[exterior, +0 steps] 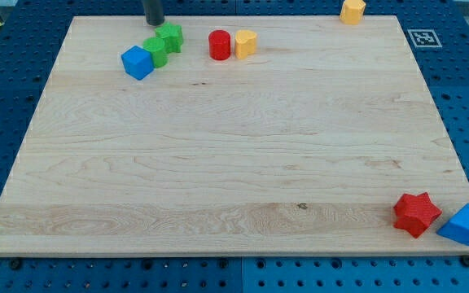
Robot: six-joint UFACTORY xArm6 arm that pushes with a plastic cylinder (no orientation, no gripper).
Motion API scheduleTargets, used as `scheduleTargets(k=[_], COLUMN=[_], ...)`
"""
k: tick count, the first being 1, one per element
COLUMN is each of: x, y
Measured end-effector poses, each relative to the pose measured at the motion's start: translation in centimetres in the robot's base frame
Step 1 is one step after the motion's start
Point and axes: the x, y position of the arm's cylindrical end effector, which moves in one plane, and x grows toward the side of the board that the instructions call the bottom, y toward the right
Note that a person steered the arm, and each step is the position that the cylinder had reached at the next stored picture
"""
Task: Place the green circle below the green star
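Two green blocks touch each other near the view's top left. The upper one [170,36] has a lobed outline like a star. The lower one [155,52] looks rounder, like the circle, and sits just down-left of the star. My tip [153,24] is at the board's top edge, just up-left of the green star and above the green circle, very close to the star; I cannot tell whether it touches.
A blue cube [138,63] touches the green circle's left side. A red cylinder [220,45] and a yellow block [245,42] stand to the right. Another yellow block [352,10] is at top right. A red star [416,214] and a blue triangle [462,225] are at bottom right.
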Motion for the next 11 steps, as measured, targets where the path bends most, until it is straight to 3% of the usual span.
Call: scheduleTargets(k=[3,6,7,11], x=[4.0,15.1,16.8,15.2], y=[0.2,0.9,1.0,3.2])
